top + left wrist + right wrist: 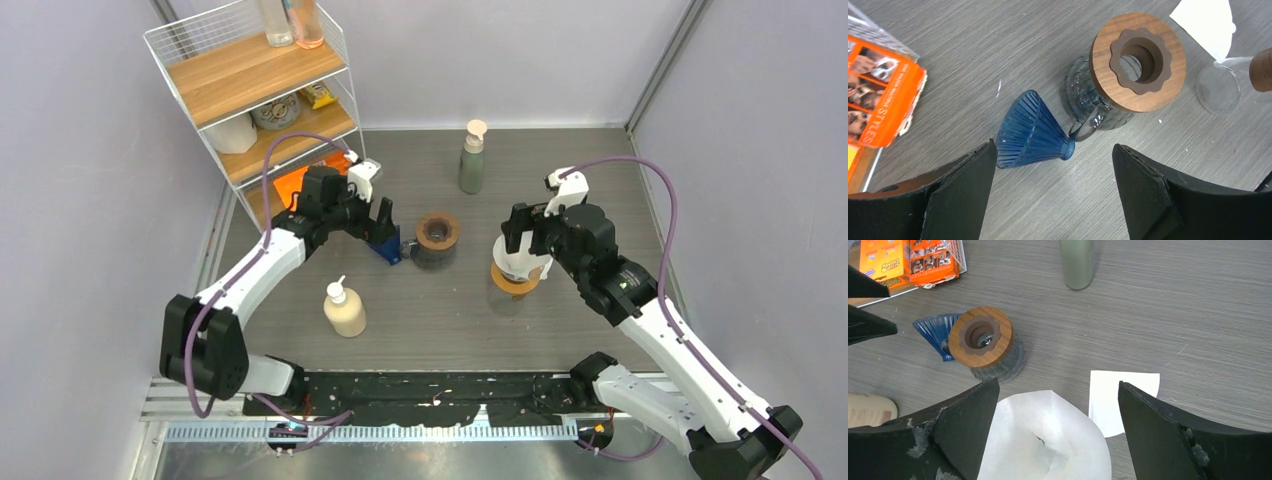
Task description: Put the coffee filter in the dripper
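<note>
1. Left tool (1054,150): jaws wide and holding nothing. They are still above the blue dripper (1030,132), which lies tipped on its side on the desk (998,50), empty, with its narrow end beside the wood-collared glass vessel (1135,60).
2. Right tool (1058,386): spread and empty too, above the coffee filter (1043,440). The filter sits opened out in the carafe (1220,90) mouth, with nothing in it.
3. Stand the dripper mouth-up first, and grip it near the rim.
4. Then pinch one edge of the filter lightly, since the paper likely crumples.

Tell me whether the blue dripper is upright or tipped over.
Tipped over: the blue dripper lies on its side on the table, narrow end beside the handle of the wooden-lidded glass server.
</note>
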